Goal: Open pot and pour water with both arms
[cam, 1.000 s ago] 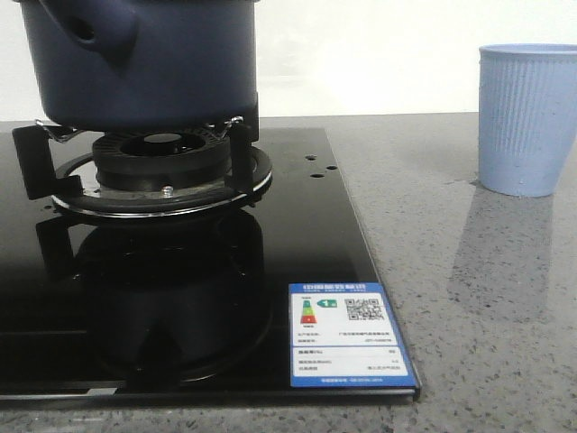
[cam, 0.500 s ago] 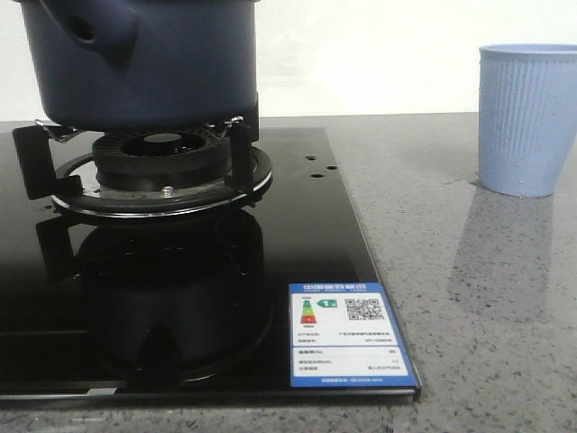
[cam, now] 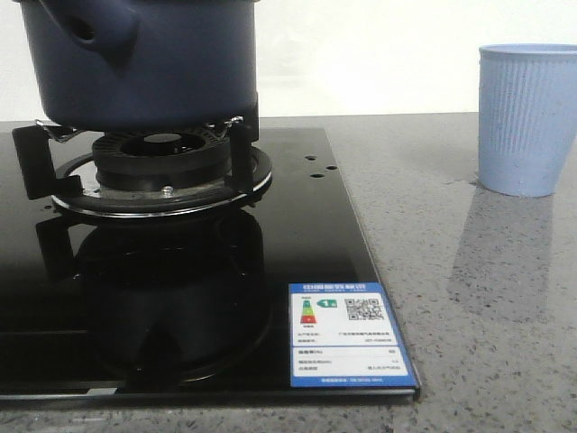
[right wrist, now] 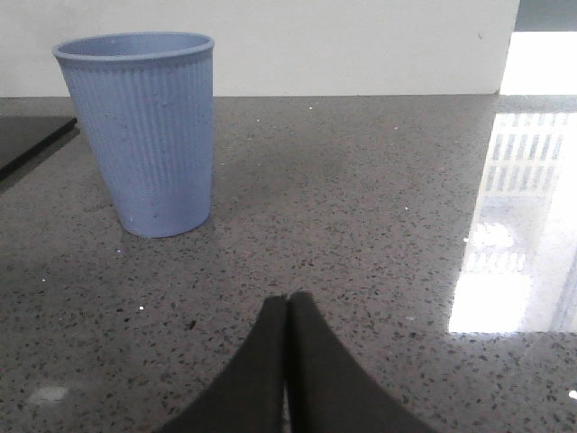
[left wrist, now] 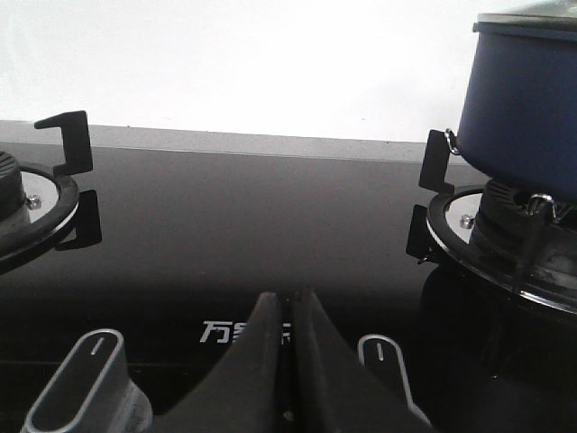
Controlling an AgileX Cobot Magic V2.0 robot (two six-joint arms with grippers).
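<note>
The dark navy-blue pot (cam: 144,59) sits on the gas burner (cam: 162,171) of the black glass cooktop, its stubby holed handle facing me. It also shows in the left wrist view (left wrist: 523,99), with a lid edge on top. The light blue ribbed cup (cam: 527,117) stands on the grey counter at the right, and in the right wrist view (right wrist: 144,131). My left gripper (left wrist: 288,298) is shut and empty, low over the cooktop's front near the knobs. My right gripper (right wrist: 287,302) is shut and empty over the counter, short of the cup. Neither gripper shows in the front view.
A second burner (left wrist: 27,207) lies on the cooktop's far side from the pot. Two control knobs (left wrist: 86,379) flank my left gripper. An energy label (cam: 347,334) is stuck on the cooktop's (cam: 297,234) front corner. A white wall backs the counter (cam: 469,298).
</note>
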